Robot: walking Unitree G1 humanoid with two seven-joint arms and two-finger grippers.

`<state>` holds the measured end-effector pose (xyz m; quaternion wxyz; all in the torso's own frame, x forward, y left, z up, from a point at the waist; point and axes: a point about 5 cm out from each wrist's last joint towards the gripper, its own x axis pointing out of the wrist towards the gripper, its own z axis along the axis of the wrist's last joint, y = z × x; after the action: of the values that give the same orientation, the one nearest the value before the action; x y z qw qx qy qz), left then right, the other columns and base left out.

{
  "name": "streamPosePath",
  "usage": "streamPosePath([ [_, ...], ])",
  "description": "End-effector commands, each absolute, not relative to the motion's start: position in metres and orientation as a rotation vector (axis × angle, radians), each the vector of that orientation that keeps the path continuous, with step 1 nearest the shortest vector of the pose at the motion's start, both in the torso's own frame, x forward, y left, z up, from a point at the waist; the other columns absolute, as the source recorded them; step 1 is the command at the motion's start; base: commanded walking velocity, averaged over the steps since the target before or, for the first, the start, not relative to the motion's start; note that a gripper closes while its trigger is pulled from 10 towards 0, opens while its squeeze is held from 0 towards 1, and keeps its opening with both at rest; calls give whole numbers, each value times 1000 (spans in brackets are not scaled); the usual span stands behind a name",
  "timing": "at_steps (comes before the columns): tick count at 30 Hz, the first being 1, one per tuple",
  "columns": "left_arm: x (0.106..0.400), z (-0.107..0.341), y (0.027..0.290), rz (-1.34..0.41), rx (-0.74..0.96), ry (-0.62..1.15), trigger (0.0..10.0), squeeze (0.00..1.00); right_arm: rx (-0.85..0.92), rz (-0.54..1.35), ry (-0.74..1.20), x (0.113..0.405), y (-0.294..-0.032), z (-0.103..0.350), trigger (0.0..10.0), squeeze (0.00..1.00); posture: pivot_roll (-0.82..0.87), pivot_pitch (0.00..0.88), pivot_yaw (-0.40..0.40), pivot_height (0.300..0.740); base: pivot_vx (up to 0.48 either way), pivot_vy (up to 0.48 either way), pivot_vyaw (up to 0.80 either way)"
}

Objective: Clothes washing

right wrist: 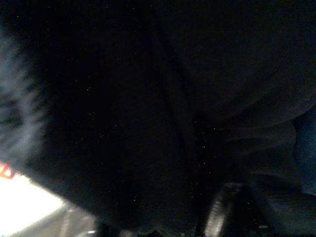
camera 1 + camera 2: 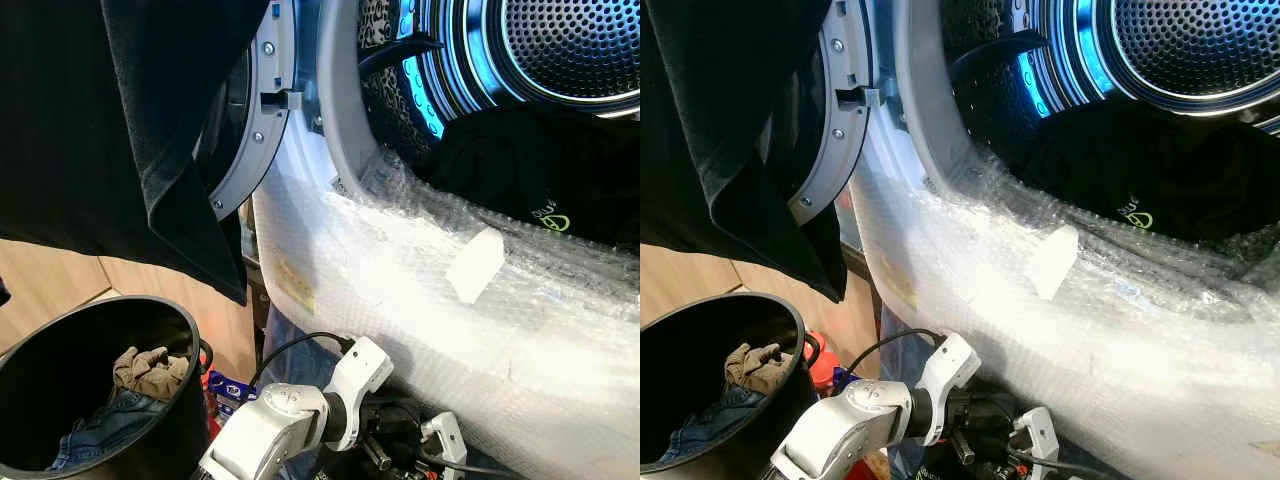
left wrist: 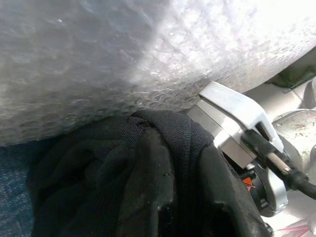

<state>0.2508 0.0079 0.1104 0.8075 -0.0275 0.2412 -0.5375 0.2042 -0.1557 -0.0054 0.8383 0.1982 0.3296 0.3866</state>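
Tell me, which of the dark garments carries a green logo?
The black garment in the drum, lying behind the bubble-wrapped rim. Its green mark faces outward. The black cloth hanging by the door is plain.

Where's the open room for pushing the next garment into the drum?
Free: the upper drum, above the dark clothes, between the door seal and perforated back wall. Crowded: the drum bottom, and below the bubble wrap, where the left pincer holds black cloth.
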Motion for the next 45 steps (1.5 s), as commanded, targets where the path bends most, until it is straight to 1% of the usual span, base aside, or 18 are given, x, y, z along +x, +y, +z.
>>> streamPosePath([
  [1,246,138,-5,-1240,-90,389,0,0,406,808,766,193,-159,-14,0,0,42,28,-65,740,0,0,0],
  [5,246,138,-5,-1238,-89,391,0,0,392,813,768,191,-162,-16,0,0,42,31,-64,740,0,0,0],
  [22,241,142,-4,-1236,-97,390,0,0,381,863,741,189,-159,-12,0,0,45,31,-66,740,0,0,0],
  [34,237,141,0,-1246,-58,375,0,0,361,896,741,184,-160,-10,0,0,40,34,-64,740,0,0,0],
  [35,232,142,0,-1296,-11,327,4235,0,360,898,739,184,-161,-10,0,0,41,35,-64,740,0,0,0],
  [36,228,144,0,-1330,8,306,4235,0,360,898,738,184,-160,-10,0,0,41,35,-64,740,0,0,0],
  [37,223,146,0,-1361,7,292,7804,310,360,903,733,185,-159,-9,0,0,41,37,-62,740,0,0,0],
  [38,221,146,0,-1369,3,297,10000,1000,365,914,719,187,-156,-6,0,0,42,37,-62,740,0,0,0],
  [42,219,144,1,-1375,6,307,10000,1000,366,923,710,189,-154,-4,0,0,44,38,-63,740,0,0,0],
  [45,218,142,9,-1342,46,312,10000,1000,351,938,711,189,-154,-3,0,0,45,38,-65,740,0,0,0],
])
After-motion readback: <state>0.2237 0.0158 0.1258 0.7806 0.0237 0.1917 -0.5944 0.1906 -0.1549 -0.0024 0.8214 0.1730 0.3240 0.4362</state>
